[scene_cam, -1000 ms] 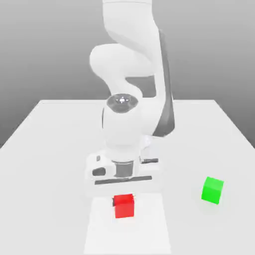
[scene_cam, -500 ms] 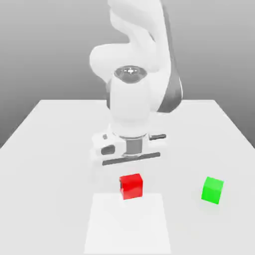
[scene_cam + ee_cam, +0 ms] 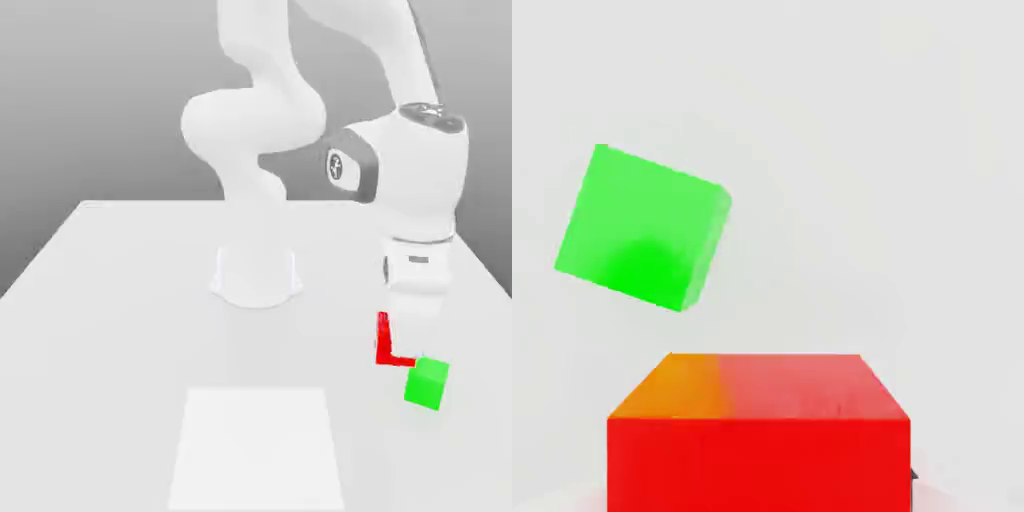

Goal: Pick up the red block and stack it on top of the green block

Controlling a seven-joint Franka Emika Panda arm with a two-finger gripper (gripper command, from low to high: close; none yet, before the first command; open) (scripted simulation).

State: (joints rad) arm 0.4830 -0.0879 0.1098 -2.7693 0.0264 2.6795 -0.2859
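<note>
Exterior view: the gripper (image 3: 402, 342) was narrow, pinching the red block (image 3: 382, 350) right by the green block (image 3: 427, 384), a bit to the exterior view's left of it. The green block sat tilted around on the counter (image 3: 130, 340). A white square (image 3: 256, 450) lay to the exterior view's left of the green block.
</note>
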